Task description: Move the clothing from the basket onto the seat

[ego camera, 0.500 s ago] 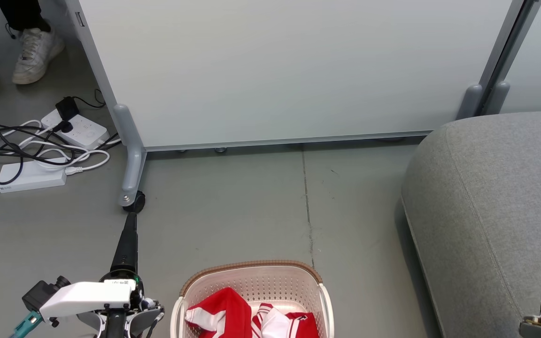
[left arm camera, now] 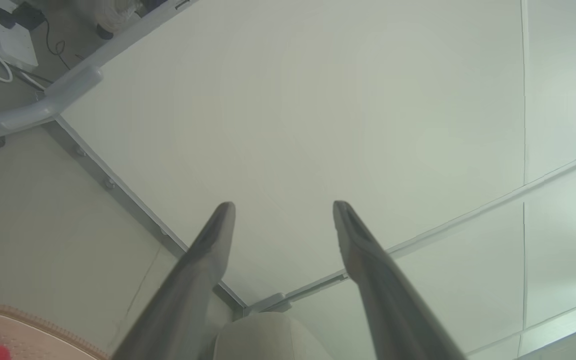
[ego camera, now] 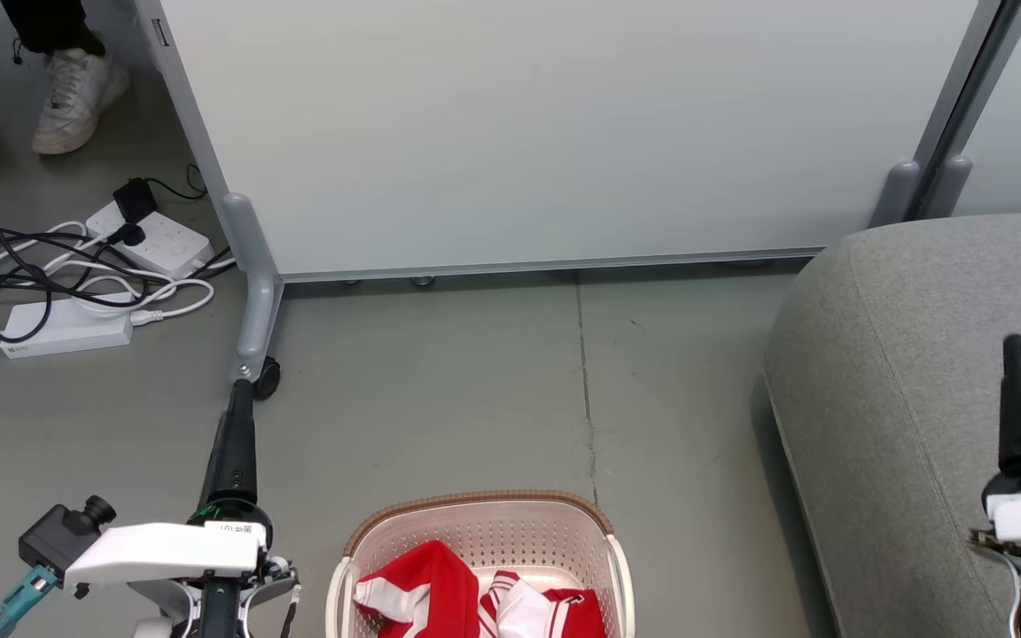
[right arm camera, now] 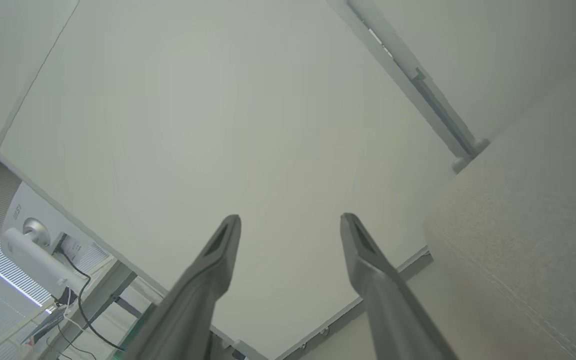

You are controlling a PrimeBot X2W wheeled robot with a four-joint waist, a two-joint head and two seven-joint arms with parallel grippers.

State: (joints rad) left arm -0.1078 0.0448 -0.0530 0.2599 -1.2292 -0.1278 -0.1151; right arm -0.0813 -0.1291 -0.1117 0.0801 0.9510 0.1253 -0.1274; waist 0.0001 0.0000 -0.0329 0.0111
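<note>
The left gripper (left arm camera: 283, 210) is spread wide and empty, its fingers aimed at the pale partition (ego camera: 519, 133). In the head view it sits at the lower left, with its tip near the partition's caster (ego camera: 267, 379). The right gripper (right arm camera: 290, 222) is likewise spread with nothing between its fingers, over the grey seat (ego camera: 918, 372). The clothing (ego camera: 440, 594), red with white panels, lies in the basket (ego camera: 475, 501) on the floor, apart from both grippers. A white label (ego camera: 231, 530) on the left wrist has print too small to read. The logo on the monitor (right arm camera: 28, 225) is also illegible.
</note>
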